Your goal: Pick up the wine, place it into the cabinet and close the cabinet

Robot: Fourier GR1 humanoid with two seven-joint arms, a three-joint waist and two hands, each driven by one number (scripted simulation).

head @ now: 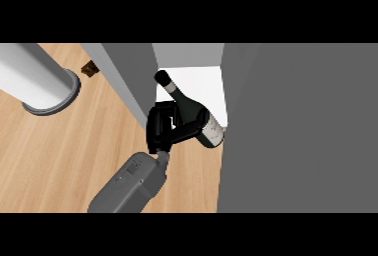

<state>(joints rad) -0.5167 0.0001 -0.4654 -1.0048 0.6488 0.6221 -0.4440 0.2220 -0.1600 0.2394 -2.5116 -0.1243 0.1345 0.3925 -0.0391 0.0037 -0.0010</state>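
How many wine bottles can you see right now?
1. The wine bottle is tilted at the cabinet opening, held by the robot's hand. More may hide inside the cabinet.

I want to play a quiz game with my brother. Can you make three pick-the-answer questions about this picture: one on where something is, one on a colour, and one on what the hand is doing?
1. Where is the bottle?
A. At the white opening of the cabinet
B. Inside a sink
C. On a plate

2. What colour is the hand?
A. White
B. Black
C. Brown

3. What is the hand doing?
A. Lying flat and open
B. Curled round the bottle
C. Holding a spoon

Answers:
1 A, because the bottle's top end shows against the white inside.
2 B, because the hand is black against the pale wooden floor.
3 B, because its fingers wrap the bottle's body.
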